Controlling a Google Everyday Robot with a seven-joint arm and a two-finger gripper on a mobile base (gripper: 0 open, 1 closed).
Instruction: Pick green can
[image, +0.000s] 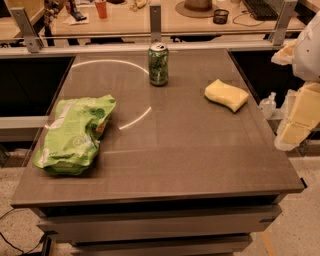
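Observation:
The green can (158, 64) stands upright on the brown table (165, 150), near the middle of its far edge. It has a dark green patterned body and a silver top. My gripper (295, 125) hangs with the arm at the right edge of the camera view, beside the table's right side. It is well to the right of the can and nearer to me, and touches nothing on the table.
A light-green snack bag (75, 134) lies on the table's left side. A yellow sponge (226, 94) lies at the right, between can and arm. A metal rail (155, 35) and a desk with clutter stand behind the table. A small bottle (268, 104) sits off the right edge.

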